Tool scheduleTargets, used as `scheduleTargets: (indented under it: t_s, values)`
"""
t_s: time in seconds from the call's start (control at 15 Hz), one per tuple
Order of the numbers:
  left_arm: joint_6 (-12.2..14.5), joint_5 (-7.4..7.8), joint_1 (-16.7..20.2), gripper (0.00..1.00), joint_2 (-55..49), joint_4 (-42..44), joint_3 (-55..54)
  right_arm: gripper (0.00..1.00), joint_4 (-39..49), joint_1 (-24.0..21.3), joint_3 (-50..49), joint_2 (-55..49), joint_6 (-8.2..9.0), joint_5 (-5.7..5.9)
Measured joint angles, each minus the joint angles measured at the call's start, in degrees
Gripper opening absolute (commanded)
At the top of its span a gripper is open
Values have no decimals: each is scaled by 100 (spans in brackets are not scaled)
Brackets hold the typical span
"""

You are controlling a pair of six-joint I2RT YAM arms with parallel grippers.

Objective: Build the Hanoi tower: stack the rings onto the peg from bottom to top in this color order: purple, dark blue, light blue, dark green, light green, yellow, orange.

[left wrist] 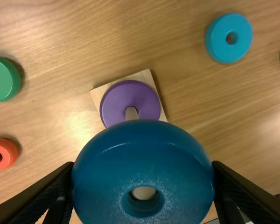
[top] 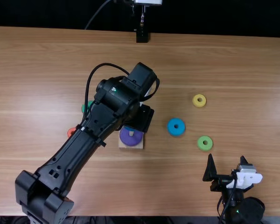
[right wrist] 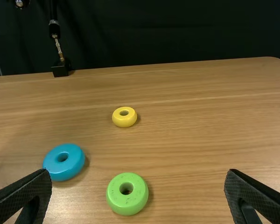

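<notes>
Dark blue ring (left wrist: pixel 142 158) sits clamped in the left claw (top: pixel 140 119) (right claw (top: pixel 227 161) gapes empty).

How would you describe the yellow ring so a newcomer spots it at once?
On the wooden table, look right of the square base holding the purple ring. The yellow ring lies farther from the near edge than the light blue ring and the light green ring, and looks smaller than both.

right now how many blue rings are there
2: the dark blue ring, held in the left gripper, and the light blue ring, on the table near the light green ring.
</notes>
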Motion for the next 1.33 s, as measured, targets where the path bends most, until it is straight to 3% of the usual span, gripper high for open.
scheduleTargets:
  t_s: [0.07,0.13,0.87,1.13,1.33]
  values:
    - [0,2,0,57,0,0,0,100,0,0,0,0,0,0]
    - [0,4,0,100,0,-2,0,100,-2,0,-2,0,-2,0]
    - [4,9,131,100,-2,9,0,100,0,0,0,0,-2,2]
    - [4,2,734,100,0,1283,28,100,2,0,0,0,-2,0]
    - [4,-9,1425,100,-107,1480,44,100,0,0,-2,0,-2,0]
